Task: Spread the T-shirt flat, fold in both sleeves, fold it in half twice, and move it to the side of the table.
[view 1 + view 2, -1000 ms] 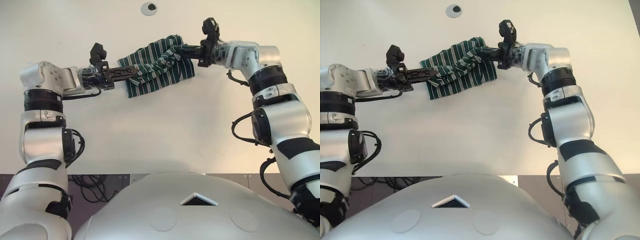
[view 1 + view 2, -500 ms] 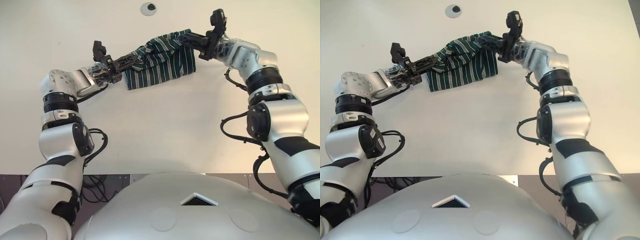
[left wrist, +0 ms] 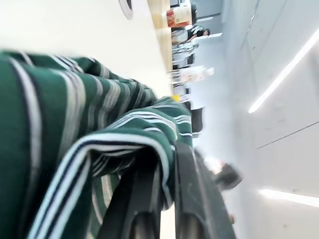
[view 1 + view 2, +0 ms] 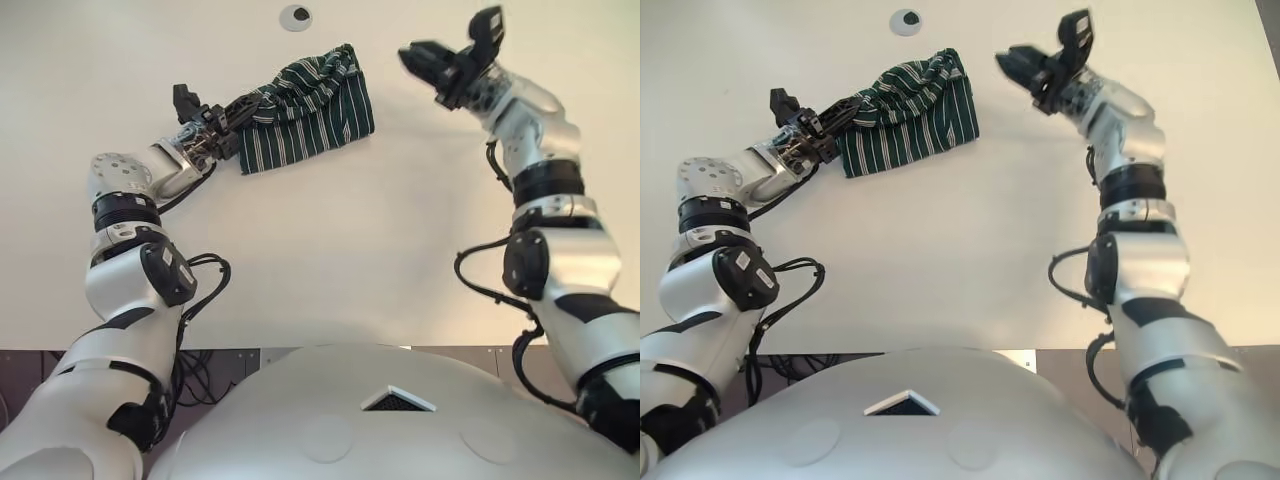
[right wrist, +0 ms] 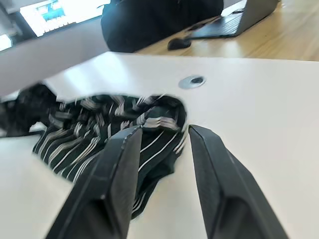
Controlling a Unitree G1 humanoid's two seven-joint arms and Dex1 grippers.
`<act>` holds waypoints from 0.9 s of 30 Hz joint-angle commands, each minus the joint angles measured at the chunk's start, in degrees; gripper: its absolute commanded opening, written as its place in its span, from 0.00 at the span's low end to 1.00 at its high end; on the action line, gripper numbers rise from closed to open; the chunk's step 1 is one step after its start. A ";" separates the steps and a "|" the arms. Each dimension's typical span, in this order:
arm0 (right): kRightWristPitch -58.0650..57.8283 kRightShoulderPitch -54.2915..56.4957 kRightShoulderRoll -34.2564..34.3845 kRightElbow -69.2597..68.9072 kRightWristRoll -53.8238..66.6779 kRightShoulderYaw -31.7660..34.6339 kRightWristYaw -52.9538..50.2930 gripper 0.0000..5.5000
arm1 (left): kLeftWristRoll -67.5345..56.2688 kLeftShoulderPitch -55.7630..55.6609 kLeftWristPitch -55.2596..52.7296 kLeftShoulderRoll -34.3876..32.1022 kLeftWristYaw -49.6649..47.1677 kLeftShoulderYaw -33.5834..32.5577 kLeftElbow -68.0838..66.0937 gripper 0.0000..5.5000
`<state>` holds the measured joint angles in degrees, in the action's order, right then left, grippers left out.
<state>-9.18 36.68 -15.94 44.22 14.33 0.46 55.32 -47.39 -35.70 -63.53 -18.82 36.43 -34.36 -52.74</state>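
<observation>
folded T-shirt (image 4: pixel 310 115) pinched at its edge by left gripper (image 4: pixel 232 112), right gripper (image 4: pixel 448 42) partly open and empty: best drag it low across the table (image 4: pixel 330 230) so folds hold.

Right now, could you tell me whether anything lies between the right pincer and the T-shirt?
Nothing visible does. The right pincer hangs open beside the T-shirt, with just table surface between them. The left pincer grips its opposite edge.
</observation>
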 commanded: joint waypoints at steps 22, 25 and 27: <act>18.41 9.14 6.15 20.00 -9.64 -5.12 -4.39 0.31 | -11.54 -0.56 5.59 14.02 -30.54 -12.29 6.42 0.01; 17.43 9.93 6.89 23.70 -11.66 -5.58 -6.75 0.31 | -11.69 -0.73 5.56 14.40 -30.95 -11.70 6.41 0.01; 13.62 9.97 6.96 26.91 -13.78 -6.65 -8.11 0.31 | -10.90 -1.13 6.81 14.58 -31.70 -10.84 7.43 0.01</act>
<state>7.53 45.71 -9.14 68.36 2.74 -5.16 48.58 -59.14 -36.22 -57.73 -4.33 6.20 -45.93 -46.11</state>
